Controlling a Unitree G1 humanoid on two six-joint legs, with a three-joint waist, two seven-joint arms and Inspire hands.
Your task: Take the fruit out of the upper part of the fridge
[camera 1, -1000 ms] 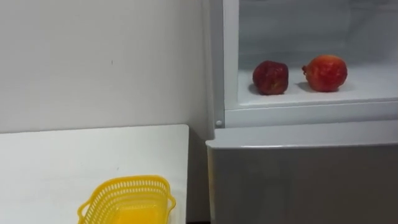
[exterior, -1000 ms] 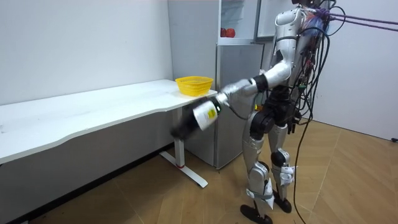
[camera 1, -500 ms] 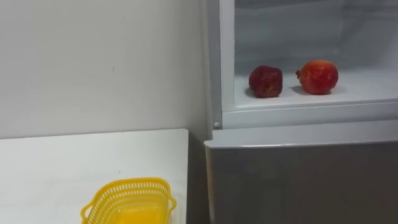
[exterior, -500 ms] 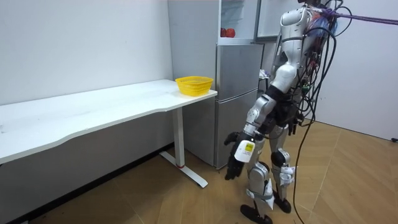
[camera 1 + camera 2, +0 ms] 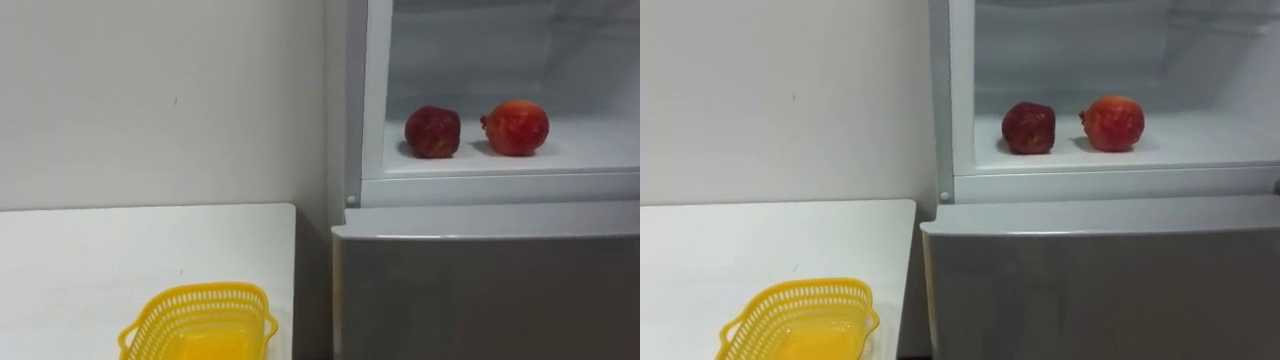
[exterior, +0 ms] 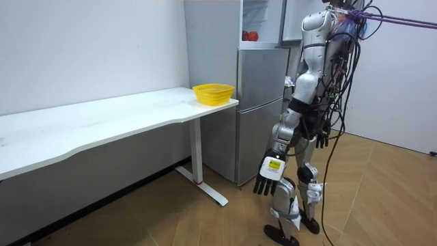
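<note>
Left eye view: the upper fridge compartment stands open. On its white shelf sit a dark red fruit and an orange-red fruit. They are side by side, near each other but apart, with the dark one on the left. Both rest on the shelf and nothing holds them. Below is the closed grey lower fridge door. Left of the fridge a white table runs along a plain wall. A yellow basket sits at the table's near right corner; I cannot tell what, if anything, lies in it. Room view: the robot stands upright close in front of the fridge, facing it, with the table at the room view's left. The left hand hangs low beside its thigh on a lowered arm, well below the shelf. Its fingers are straight, point down at the floor and hold nothing. The two fruits show as small red spots up in the open compartment. Right eye view: same layout, fruits on the shelf, basket at the lower left on the table.
</note>
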